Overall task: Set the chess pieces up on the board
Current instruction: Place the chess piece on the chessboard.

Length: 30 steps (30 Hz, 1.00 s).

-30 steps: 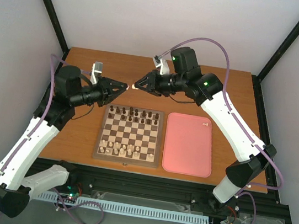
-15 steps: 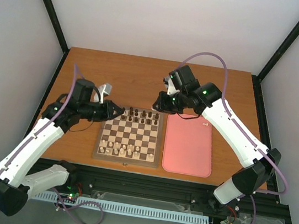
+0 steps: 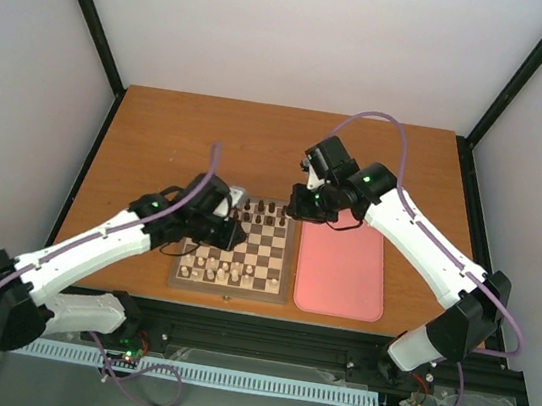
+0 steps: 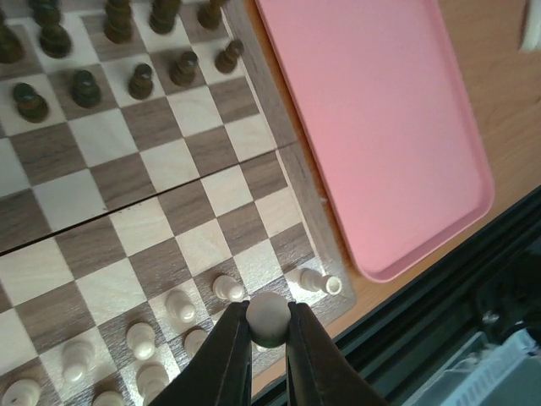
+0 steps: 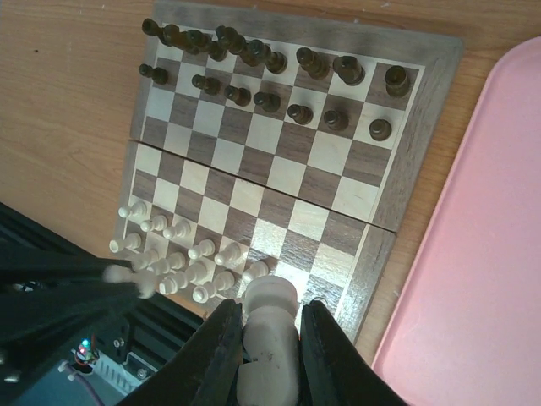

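A: Status, top view?
B: Left gripper (image 3: 240,231) over the board's (image 3: 266,253) left half; right gripper (image 3: 296,207) at its far right corner; pink tray (image 3: 342,274) right of the board.
A: Left wrist?
B: Jaws pinch round-topped cream piece (image 4: 268,311), seen against board's tray-side cream corner; cream chessmen (image 4: 144,347) on that edge's rows.
A: Right wrist?
B: Clamped on bigger cream piece (image 5: 269,321), above board's cream-side edge.

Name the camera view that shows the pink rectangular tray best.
Top external: the pink rectangular tray shows almost whole, from above. Left wrist crops one end; right wrist catches only a slice.
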Motion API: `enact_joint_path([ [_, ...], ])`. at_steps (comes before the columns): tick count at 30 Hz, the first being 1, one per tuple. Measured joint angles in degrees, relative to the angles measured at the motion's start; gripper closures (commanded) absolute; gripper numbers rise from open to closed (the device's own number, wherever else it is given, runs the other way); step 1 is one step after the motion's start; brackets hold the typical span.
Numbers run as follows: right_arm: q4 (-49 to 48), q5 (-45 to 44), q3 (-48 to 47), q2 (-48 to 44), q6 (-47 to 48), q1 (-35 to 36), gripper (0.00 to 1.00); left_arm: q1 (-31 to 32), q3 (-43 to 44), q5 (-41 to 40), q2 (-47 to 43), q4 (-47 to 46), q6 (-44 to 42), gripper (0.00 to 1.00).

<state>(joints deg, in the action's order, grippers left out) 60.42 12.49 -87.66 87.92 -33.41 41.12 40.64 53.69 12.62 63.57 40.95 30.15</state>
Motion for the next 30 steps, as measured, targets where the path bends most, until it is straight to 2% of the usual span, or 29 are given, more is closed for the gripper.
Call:
enact_joint_path([
  [5,-0.46,-0.11,1.64,-1.22,0.0,0.0,0.82,7.19,0.26,-5.33,6.78,-1.42,-2.21,0.94],
  [9,-0.76,-0.42,3.02,-2.34,-0.02,0.0,0.82,9.68,0.74,-8.24,10.56,-2.43,-3.89,0.94],
  [23,-1.33,-1.57,5.25,-3.5,-0.02,-0.2,0.82,11.23,5.88,-11.15,21.49,-6.4,-10.54,0.94],
  [30,-1.64,-1.51,7.41,-4.31,-0.02,-1.16,0.82,11.26,5.57,-10.93,22.1,-6.8,-11.82,0.94],
])
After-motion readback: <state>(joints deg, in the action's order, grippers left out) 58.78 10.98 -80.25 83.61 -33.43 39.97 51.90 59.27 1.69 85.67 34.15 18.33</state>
